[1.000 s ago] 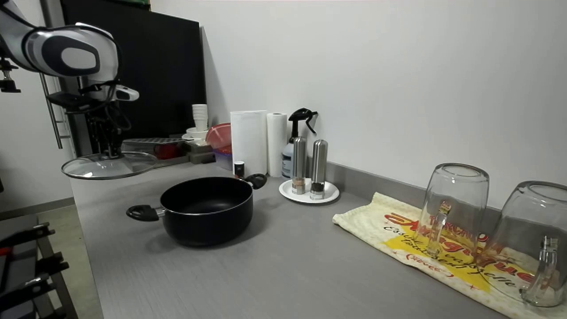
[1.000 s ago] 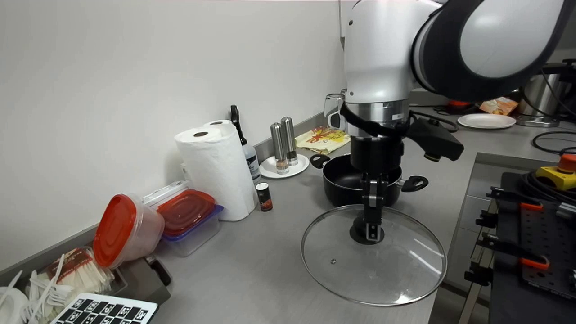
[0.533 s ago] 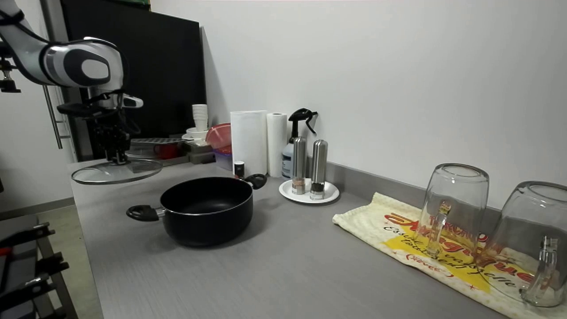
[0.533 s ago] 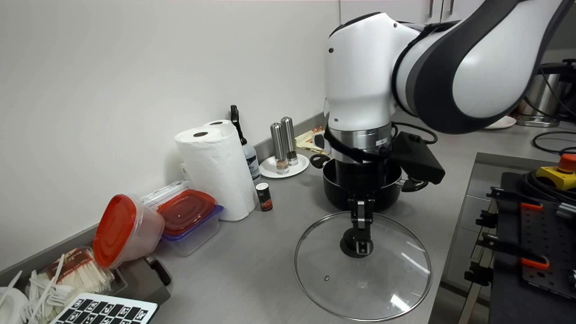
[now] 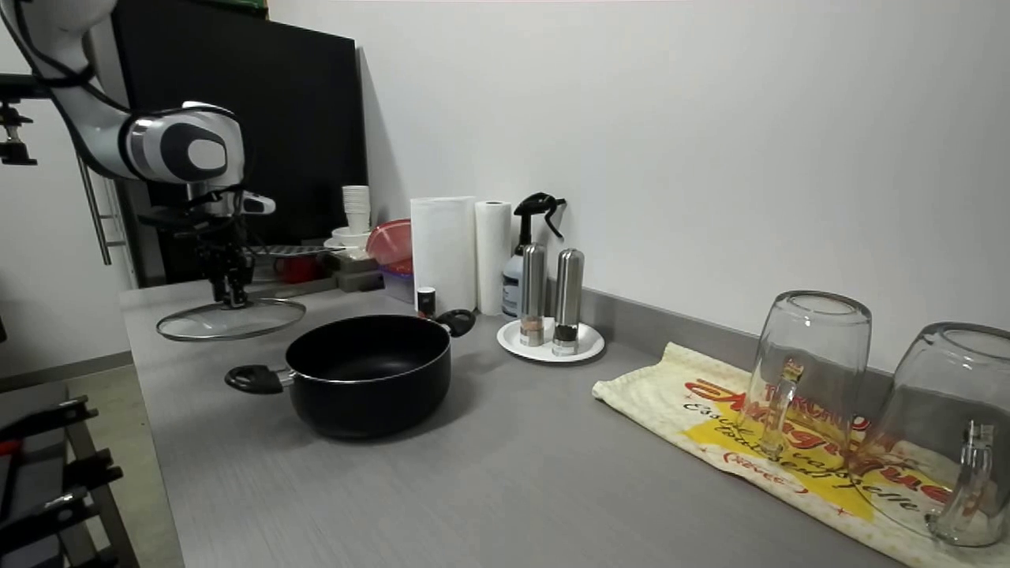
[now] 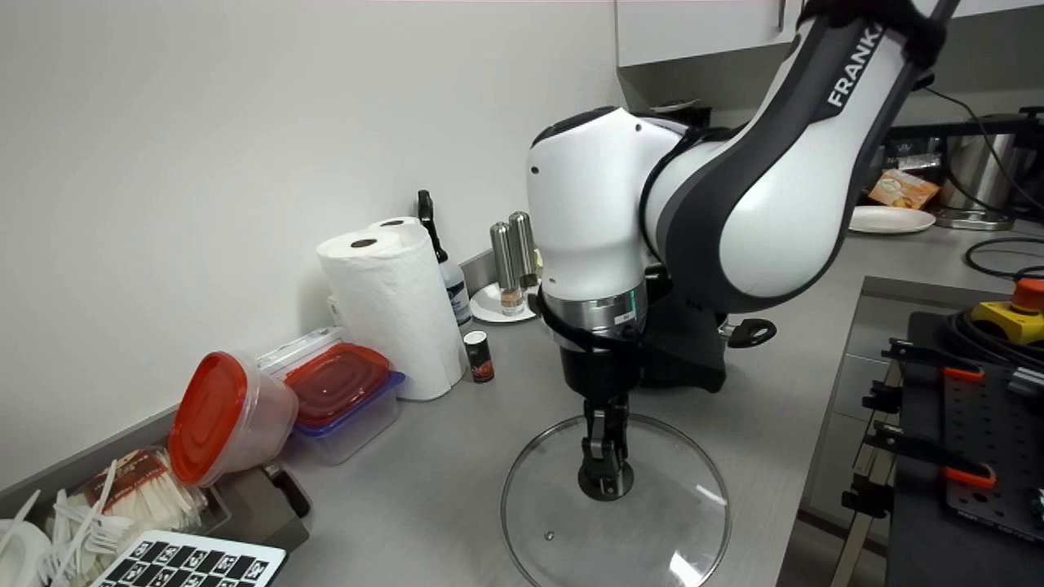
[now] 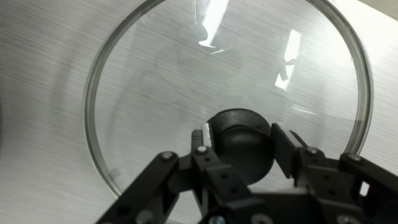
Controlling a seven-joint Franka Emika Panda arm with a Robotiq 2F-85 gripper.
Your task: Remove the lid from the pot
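A: Lid (image 5: 229, 323), glass, one. Condition?
B: The gripper (image 7: 242, 141) is clasping its black knob (image 7: 245, 152).
A: Location?
B: Hanging a little way above the counter (image 5: 552, 473), near its free long edge.
A: Pot (image 5: 371, 406), black, one?
B: Standing uncovered beside it, between that edge and the edge along the wall (image 5: 710, 142).
A: Handling?
B: Setting down, I judge: be lowering it level, rim wholly inside the edge, releasing only once it is resting flat.
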